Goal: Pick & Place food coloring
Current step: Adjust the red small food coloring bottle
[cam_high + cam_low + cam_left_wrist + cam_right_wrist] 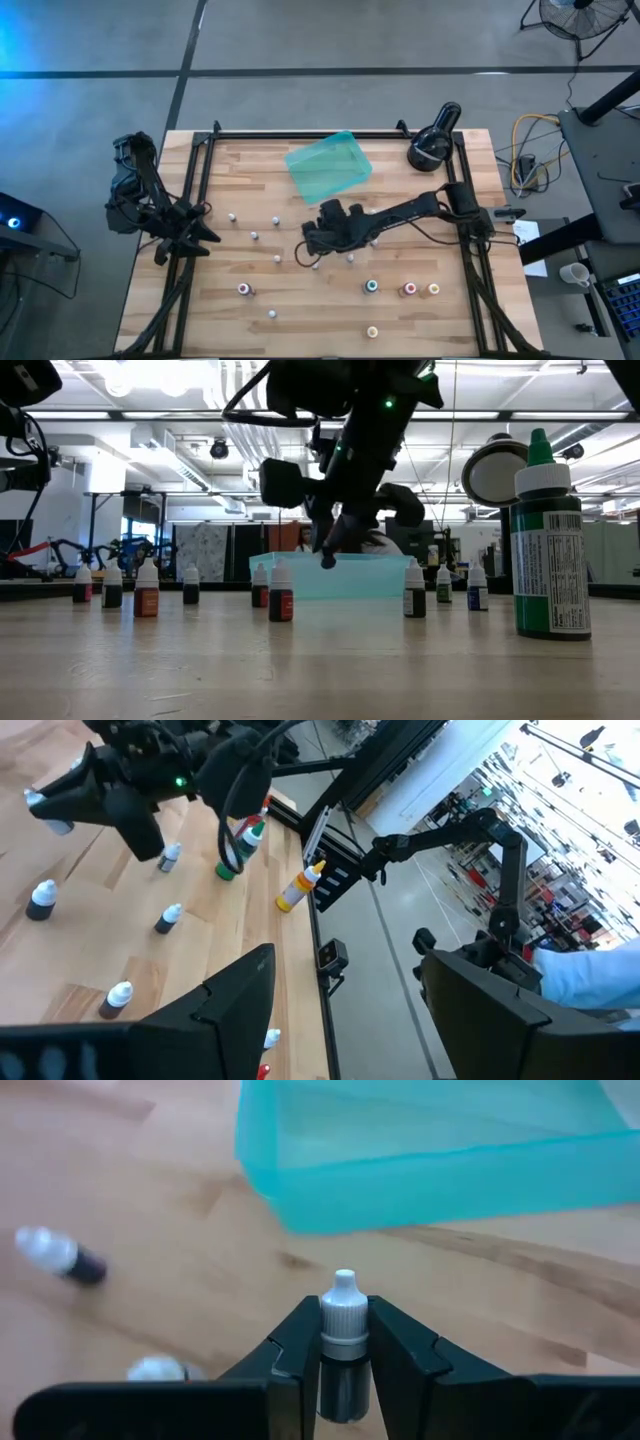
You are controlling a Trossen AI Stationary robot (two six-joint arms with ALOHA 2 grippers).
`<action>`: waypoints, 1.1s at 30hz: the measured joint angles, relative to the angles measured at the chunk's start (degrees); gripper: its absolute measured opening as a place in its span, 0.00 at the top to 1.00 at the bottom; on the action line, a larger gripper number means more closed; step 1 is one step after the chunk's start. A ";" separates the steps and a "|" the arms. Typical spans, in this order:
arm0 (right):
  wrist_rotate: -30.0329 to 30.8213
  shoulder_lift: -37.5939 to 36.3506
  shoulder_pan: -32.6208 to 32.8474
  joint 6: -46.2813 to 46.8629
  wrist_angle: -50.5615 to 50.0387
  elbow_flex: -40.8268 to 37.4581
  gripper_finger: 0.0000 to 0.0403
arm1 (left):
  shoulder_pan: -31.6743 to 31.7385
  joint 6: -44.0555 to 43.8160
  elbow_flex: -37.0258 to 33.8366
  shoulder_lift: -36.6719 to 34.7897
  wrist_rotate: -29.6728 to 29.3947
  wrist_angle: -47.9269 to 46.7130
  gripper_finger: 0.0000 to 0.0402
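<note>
I see my right arm stretched from the table's right edge toward the middle, forearm nearly level. Its right gripper [343, 1342] hangs above the table surface with both dark fingers [290, 1355] pressed against a small white-capped bottle [343, 1320], which stands upright between them. My left arm waits folded at the table's left edge, left gripper [197, 233] spread wide.

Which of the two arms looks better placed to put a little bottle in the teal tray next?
The right gripper: it already clamps a white-capped bottle close to the teal tray. The left gripper waits open at the table's left edge.
</note>
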 joint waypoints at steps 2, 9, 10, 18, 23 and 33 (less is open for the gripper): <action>0.10 -0.11 -0.71 3.03 0.00 -0.02 0.84 | -0.01 0.02 0.00 0.00 -0.01 0.02 0.44; 0.12 -0.15 -3.23 12.56 0.97 -1.69 0.84 | -0.02 0.02 0.00 0.02 -0.02 0.02 0.44; 0.13 -0.15 -3.47 13.51 1.09 -1.76 0.84 | 0.00 0.00 0.00 0.02 -0.02 0.02 0.44; -7.11 -0.13 -4.39 5.61 1.44 -1.29 0.84 | -0.02 0.02 0.00 0.02 -0.02 0.02 0.44; -11.94 -0.11 -4.71 1.64 1.44 -1.31 0.82 | 0.00 0.01 0.00 0.02 -0.02 0.02 0.44; -12.53 -0.11 -4.89 1.41 1.29 -1.31 0.81 | -0.01 0.02 0.00 0.02 -0.02 0.02 0.44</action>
